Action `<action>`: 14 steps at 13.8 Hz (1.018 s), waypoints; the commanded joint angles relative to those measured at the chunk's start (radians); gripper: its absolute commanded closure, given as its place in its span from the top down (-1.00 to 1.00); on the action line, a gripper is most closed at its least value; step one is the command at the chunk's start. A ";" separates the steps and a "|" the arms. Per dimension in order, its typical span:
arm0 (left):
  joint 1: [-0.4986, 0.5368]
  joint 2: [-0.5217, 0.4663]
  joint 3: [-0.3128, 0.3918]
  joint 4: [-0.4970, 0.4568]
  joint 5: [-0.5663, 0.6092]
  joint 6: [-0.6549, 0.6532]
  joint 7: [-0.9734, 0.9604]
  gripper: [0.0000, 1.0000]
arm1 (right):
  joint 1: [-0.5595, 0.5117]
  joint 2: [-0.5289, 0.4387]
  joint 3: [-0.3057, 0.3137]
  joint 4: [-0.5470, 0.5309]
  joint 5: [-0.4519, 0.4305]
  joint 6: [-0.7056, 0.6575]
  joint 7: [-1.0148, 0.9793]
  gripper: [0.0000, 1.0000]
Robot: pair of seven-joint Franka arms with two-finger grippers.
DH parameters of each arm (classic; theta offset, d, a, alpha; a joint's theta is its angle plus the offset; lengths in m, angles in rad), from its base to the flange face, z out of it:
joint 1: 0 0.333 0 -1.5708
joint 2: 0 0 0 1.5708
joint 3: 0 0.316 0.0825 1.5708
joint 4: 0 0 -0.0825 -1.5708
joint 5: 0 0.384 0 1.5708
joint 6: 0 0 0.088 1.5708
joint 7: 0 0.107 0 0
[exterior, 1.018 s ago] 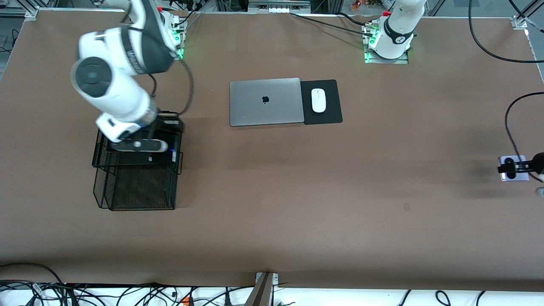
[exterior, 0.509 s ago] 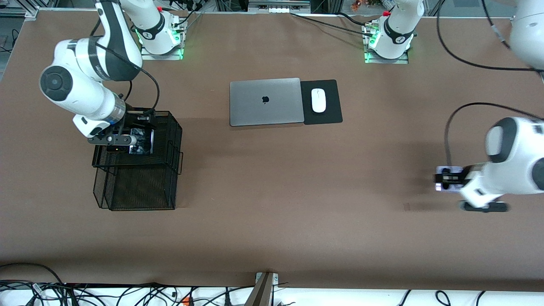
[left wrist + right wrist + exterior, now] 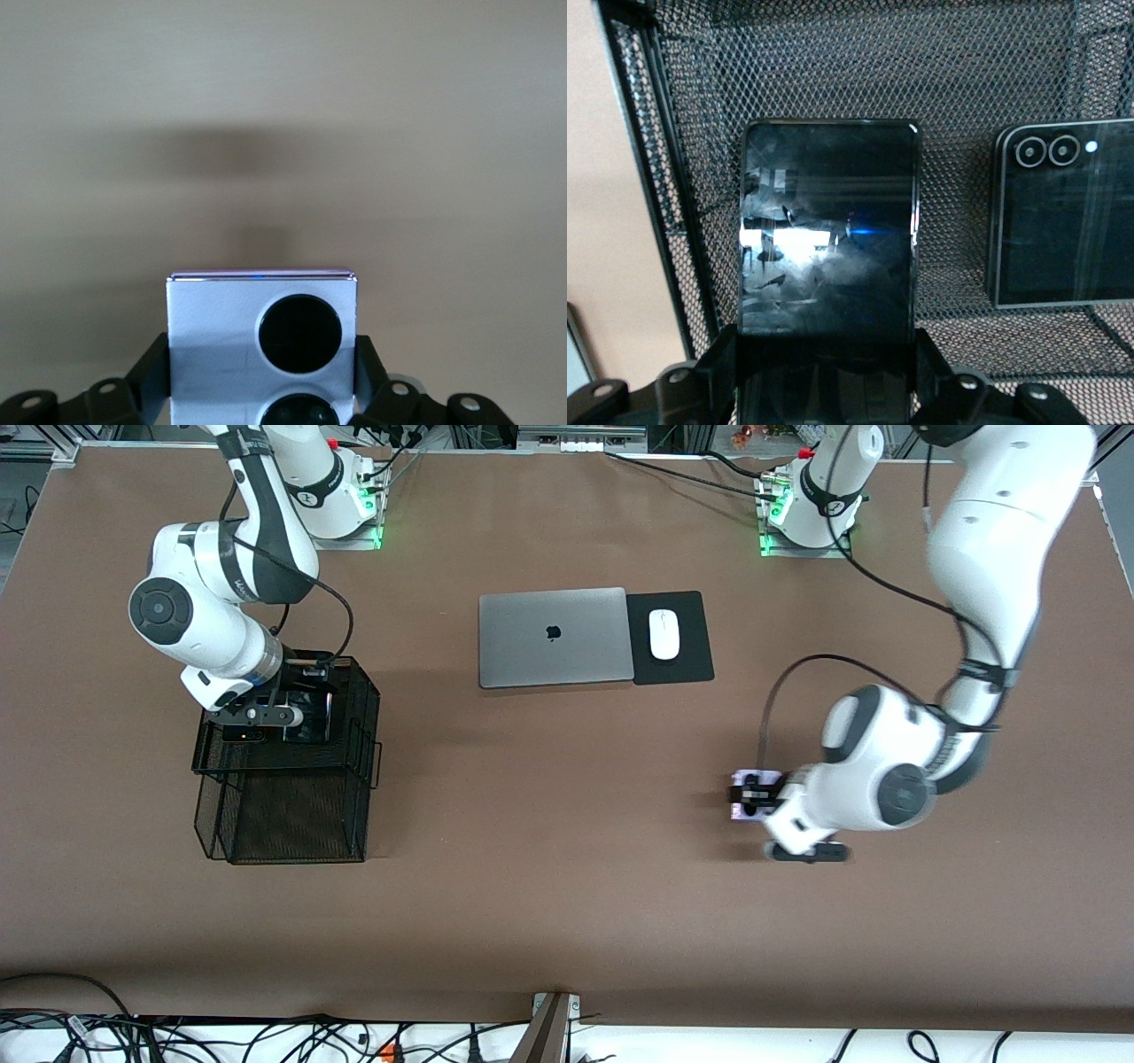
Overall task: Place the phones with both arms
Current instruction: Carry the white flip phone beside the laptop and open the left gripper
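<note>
Brown tabletop fills your front view, with the grey laptop (image 3: 553, 638) lying closed toward the robots' bases and a white mouse (image 3: 664, 634) on a black pad (image 3: 671, 638) just beside it. Toward the right arm's end of the table from the laptop, and nearer the camera than it, you see a black mesh rack (image 3: 288, 779); the right gripper (image 3: 297, 713) hangs over its upper tray with the long black slab phone (image 3: 306, 722) clamped in its jaws. Toward the left arm's end from the laptop, the left gripper (image 3: 753, 795) hangs above bare tabletop, its jaws closed on the lilac-white flip phone (image 3: 742, 802). Your left wrist view shows that flip phone (image 3: 262, 341) gripped at both side edges by the black fingers (image 3: 151, 376), its two black circles facing the lens and plain tabletop past it. Your right wrist view shows the slab phone (image 3: 829, 235) pinched between the fingers (image 3: 719, 363) inside the mesh tray (image 3: 833, 62), while the black flip phone (image 3: 1063, 212) lies on the mesh just beside it, its two camera rings visible.
</note>
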 commanded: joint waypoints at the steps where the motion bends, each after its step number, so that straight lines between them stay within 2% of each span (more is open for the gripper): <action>1: -0.128 0.046 0.016 0.020 -0.017 0.128 -0.133 0.09 | 0.002 0.021 -0.006 0.005 -0.001 0.040 -0.008 -1.00; 2: -0.169 0.060 0.016 0.018 -0.019 0.199 -0.188 0.09 | 0.001 0.023 -0.006 0.005 0.001 0.045 -0.007 -1.00; 3: -0.205 0.074 0.016 0.020 -0.019 0.253 -0.233 0.09 | -0.001 0.023 -0.006 0.005 0.001 0.045 -0.007 -0.59; 4: -0.241 0.098 0.016 0.023 -0.019 0.305 -0.256 0.09 | -0.002 0.023 -0.006 0.008 0.002 0.047 -0.005 0.44; 5: -0.271 0.123 0.016 0.023 -0.022 0.356 -0.264 0.09 | -0.004 0.022 -0.006 0.013 0.002 0.045 -0.004 0.99; 7: -0.331 0.160 0.016 0.023 -0.020 0.452 -0.282 0.09 | -0.006 0.021 -0.006 0.040 0.002 0.033 -0.002 1.00; 10: -0.372 0.178 0.017 0.021 -0.014 0.464 -0.287 0.17 | -0.004 0.017 -0.006 0.083 0.001 0.004 -0.005 1.00; 11: -0.381 0.175 0.017 0.021 -0.011 0.464 -0.287 0.99 | -0.004 0.015 -0.006 0.118 0.001 -0.037 -0.005 1.00; 14: -0.369 0.145 0.014 0.009 -0.005 0.456 -0.287 1.00 | -0.004 0.014 -0.007 0.252 -0.001 -0.188 0.007 1.00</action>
